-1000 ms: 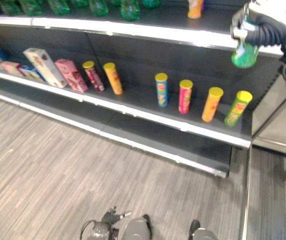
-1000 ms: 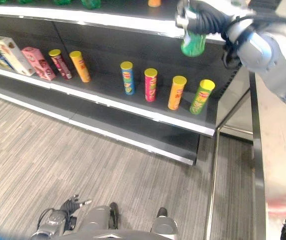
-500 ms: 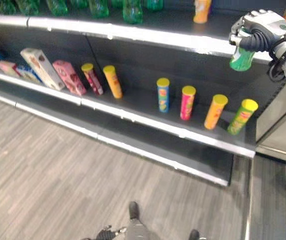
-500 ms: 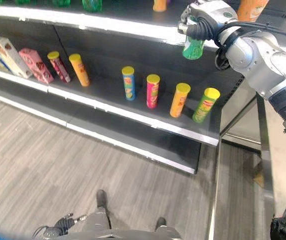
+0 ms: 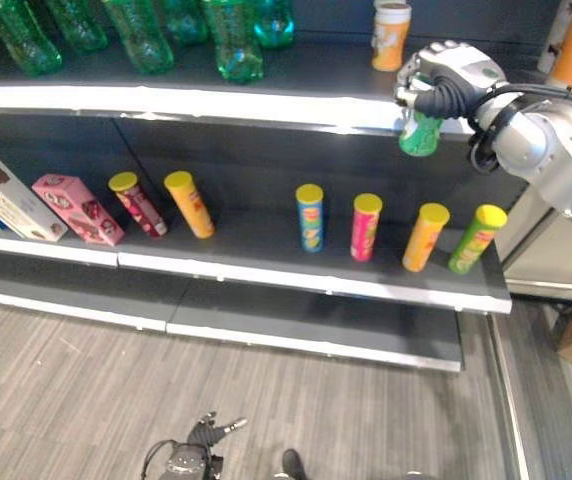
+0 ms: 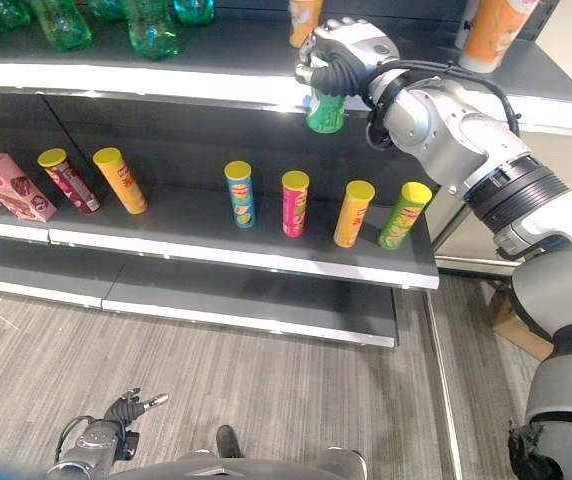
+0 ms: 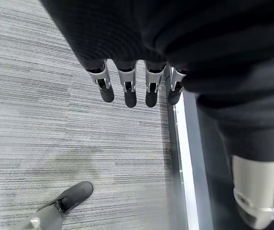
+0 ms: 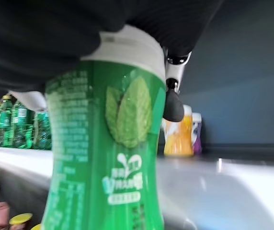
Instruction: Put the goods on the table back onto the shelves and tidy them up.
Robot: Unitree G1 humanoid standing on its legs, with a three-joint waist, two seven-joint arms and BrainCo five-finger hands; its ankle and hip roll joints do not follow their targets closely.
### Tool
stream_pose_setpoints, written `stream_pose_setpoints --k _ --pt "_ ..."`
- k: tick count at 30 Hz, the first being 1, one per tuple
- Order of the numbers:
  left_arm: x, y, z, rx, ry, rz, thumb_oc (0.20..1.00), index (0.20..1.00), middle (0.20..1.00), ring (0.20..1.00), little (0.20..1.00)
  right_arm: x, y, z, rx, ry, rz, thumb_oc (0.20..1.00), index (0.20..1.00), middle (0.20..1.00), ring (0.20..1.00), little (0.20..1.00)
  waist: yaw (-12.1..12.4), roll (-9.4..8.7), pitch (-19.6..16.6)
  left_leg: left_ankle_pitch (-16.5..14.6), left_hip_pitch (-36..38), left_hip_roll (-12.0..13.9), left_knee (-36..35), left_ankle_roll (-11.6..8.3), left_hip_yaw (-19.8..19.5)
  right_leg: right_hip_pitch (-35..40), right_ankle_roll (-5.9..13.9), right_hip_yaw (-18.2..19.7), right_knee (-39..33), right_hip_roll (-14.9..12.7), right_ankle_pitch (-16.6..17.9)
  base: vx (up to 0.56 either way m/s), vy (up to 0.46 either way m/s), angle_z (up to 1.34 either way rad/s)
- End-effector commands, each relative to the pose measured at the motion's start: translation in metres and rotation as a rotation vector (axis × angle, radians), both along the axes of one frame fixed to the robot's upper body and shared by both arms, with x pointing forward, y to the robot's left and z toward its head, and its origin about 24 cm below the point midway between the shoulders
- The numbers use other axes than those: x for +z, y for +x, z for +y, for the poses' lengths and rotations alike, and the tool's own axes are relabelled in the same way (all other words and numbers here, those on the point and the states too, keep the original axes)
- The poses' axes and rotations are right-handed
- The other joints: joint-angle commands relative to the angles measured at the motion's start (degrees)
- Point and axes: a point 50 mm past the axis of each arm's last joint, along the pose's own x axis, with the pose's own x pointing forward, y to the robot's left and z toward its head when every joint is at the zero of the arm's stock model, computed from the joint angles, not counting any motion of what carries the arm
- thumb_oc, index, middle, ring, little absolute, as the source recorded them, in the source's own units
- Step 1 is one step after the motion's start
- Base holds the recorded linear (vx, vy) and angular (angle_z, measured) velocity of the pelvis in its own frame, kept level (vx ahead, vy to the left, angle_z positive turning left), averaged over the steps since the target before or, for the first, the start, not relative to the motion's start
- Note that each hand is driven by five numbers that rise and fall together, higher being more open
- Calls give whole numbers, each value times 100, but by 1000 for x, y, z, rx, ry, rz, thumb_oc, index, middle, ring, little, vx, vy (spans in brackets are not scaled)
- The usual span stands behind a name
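- Left eye view: the right arm reaches in from the right side, bent at the elbow, with the right hand held at the front edge of the upper shelf. Its fingers are curled round the top of a green bottle, which hangs upright below the hand, in front of the shelf's pale edge and not resting on it. The bottle's cap and neck are hidden under the dark ribbed cover. An orange cup stands on the upper shelf just behind the hand. Green bottles stand in a group at the shelf's left part, their tops cut off by the picture's edge.
- Right eye view: the same grip shows from a little further right; the right forearm runs down and to the right from the hand. On the middle shelf stand four tubes in a row: blue tube, pink tube, orange tube and green tube, the last two leaning. Further left two more tubes lean beside a pink box. The left hand hangs low near the floor.
- Left wrist view: the left hand's fingers point down, relaxed and holding nothing, above the grey floor. The thumb cannot be made out.
- Right wrist view: the green bottle fills the near field, clasped from above; one dark fingertip rests against its shoulder. The bottle's foot is cut off.
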Motion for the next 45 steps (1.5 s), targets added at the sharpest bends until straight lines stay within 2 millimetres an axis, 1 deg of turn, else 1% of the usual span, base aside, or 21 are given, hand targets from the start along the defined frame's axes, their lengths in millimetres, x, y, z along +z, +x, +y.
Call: stream_pose_setpoints --k 1,2,3,4,6,11,12,13,16,17,19,21,24,26,32,36,45 --pt "3 -7 17 -12 58 21 1000 1000 1000 1000 1000 65 -16 -16 -74 42 -179 200 200 200 200 200 89 -114 101 -155 81 216 54 -699 -370 -66 -95 207 -636 354 90 69 -91 12" --pt "1 -11 16 14 37 28 1000 1000 1000 1000 1000 67 -19 -13 -44 51 -175 200 200 200 200 200 98 -163 106 -148 144 219 54 -707 -370 -5 -126 263 -698 376 111 18 -67 42" --pt "1 -10 14 10 34 24 1000 1000 1000 1000 1000 70 -18 -13 -50 71 -173 200 200 200 200 200 126 -194 65 -118 112 239 54 -736 -382 52 -116 294 -839 424 149 63 -145 69" --pt "-1 -12 11 2 23 29 1000 1000 1000 1000 1000 64 -15 -20 -73 74 -159 200 200 200 200 200 134 -224 -37 -95 110 295 54 -791 -391 197 -121 205 -1059 499 202 57 -151 55" --pt "-2 -13 9 6 13 29 1000 1000 1000 1000 1000 63 -11 -25 -103 70 -148 200 200 200 200 200 133 -235 -85 -80 117 349 54 -825 -436 367 -142 90 -1175 548 198 53 -111 28" --pt "-2 -13 9 6 12 29 1000 1000 1000 1000 1000 63 -11 -25 -103 70 -148 200 200 200 200 200 131 -234 -83 -80 118 349 54 -825 -438 371 -142 88 -1177 549 198 10 -32 11" --pt "-5 -19 6 27 2 43 1000 1000 1000 1000 1000 56 -3 -39 -183 73 -117 200 200 200 200 200 195 -242 -134 -62 173 421 54 -898 -500 632 -180 -76 -1270 612 111 33 -180 1" --pt "-6 -22 6 41 -2 49 1000 1000 1000 1000 1000 51 3 -48 -232 79 -97 200 200 200 200 200 229 -240 -154 -32 163 448 54 -926 -536 691 -200 -141 -1275 636 70 40 -208 16" --pt "-8 -30 7 58 -3 75 1000 1000 1000 1000 1000 41 11 -59 -301 92 -69 200 200 200 200 200 305 -230 -183 -1 171 475 54 -968 -580 783 -221 -241 -1275 652 9 13 -100 43" --pt "-9 -32 7 60 -1 84 1000 1000 1000 1000 1000 34 15 -65 -340 97 -51 200 200 200 200 200 347 -210 -188 25 168 489 54 -992 -602 831 -231 -303 -1275 654 -12 9 -65 15" --pt "-10 -35 8 65 0 89 1000 1000 1000 1000 1000 30 17 -68 -358 101 -43 200 200 200 200 200 364 -196 -185 47 160 497 54 -1011 -622 851 -238 -343 -1275 657 -24 10 -67 12" --pt "-11 -42 9 73 2 112 1000 1000 1000 1000 1000 23 19 -74 -388 101 -24 200 200 200 200 200 413 -161 -194 92 144 518 55 -1047 -658 906 -255 -427 -1275 657 -45 12 -75 22" --pt "-12 -46 9 72 4 128 1000 1000 1000 1000 1000 20 20 -77 -400 114 -20 200 200 200 200 200 448 -129 -198 125 126 535 54 -1077 -699 944 -269 -504 -1272 659 -71 11 -42 14" --pt "-13 -50 9 76 5 138 1000 1000 1000 1000 1000 14 24 -74 -399 119 -5 200 200 200 200 200 496 -101 -200 152 124 548 54 -1099 -739 1006 -284 -599 -1259 666 -102 23 -61 16" --pt "-14 -48 6 71 -1 133 1000 1000 1000 1000 1000 11 26 -67 -383 98 -5 200 200 200 200 200 566 -67 -209 193 117 569 55 -1133 -818 1106 -311 -757 -1253 679 -158 22 -41 12" --pt "-14 -47 5 69 -5 126 1000 1000 1000 1000 1000 10 26 -65 -382 82 -8 200 200 200 200 200 591 -65 -207 213 104 581 55 -1149 -855 1149 -320 -843 -1242 684 -181 40 -39 16" --pt "-13 -46 5 55 -4 121 1000 1000 1000 1000 1000 16 23 -76 -449 14 -33 200 200 200 200 200 674 -35 -163 273 -18 598 54 -1205 -976 1184 -352 -1077 -1140 678 -287 38 -37 15"
